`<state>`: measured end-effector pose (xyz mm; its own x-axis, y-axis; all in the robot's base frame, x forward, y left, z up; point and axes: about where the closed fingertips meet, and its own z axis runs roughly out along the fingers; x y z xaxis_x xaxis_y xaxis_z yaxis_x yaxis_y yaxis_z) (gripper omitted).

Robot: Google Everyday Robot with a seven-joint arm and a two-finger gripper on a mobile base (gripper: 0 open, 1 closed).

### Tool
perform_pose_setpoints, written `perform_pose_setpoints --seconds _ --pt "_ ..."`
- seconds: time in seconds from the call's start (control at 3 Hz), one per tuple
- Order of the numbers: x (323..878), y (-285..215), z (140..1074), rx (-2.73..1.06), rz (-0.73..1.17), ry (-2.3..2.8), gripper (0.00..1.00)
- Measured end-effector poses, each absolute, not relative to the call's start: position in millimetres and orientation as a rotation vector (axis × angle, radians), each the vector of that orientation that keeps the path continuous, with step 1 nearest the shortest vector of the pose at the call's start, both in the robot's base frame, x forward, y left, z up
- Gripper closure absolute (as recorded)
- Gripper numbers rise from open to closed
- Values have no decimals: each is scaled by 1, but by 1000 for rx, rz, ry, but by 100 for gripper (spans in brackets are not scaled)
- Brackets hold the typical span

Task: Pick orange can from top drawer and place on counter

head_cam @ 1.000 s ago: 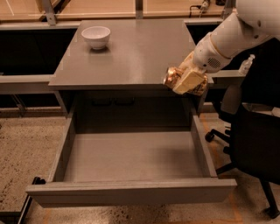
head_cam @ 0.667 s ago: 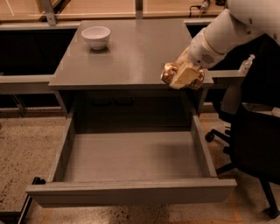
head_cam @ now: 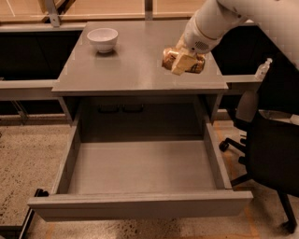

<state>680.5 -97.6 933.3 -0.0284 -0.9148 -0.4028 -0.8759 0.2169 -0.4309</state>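
The orange can (head_cam: pixel 171 59) is shiny copper-orange and lies sideways in my gripper (head_cam: pixel 183 62), a little above the right part of the grey counter (head_cam: pixel 126 65). The gripper's pale fingers (head_cam: pixel 181 64) are shut around the can. My white arm (head_cam: pixel 219 21) reaches in from the upper right. The top drawer (head_cam: pixel 140 168) is pulled fully open below the counter, and its inside is bare grey.
A white bowl (head_cam: pixel 103 38) stands on the counter's back left. A black office chair (head_cam: pixel 268 158) stands to the right of the drawer. A small clear bottle (head_cam: pixel 262 69) sits on a side ledge at the right. A pale wooden surface (head_cam: pixel 103 5) runs behind the counter.
My gripper has carried the orange can up and to the left, from beside the counter's front right corner to above the counter's right part.
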Motion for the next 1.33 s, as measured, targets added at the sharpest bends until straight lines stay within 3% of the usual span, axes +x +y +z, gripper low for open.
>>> perform_pose_setpoints --seconds 0.33,1.0,1.33 --pt "717 -91 936 -1636 -151 1884 100" --pt "781 -87 905 -1632 -211 1911 59" --pt "797 -84 887 -1623 -135 1915 35"
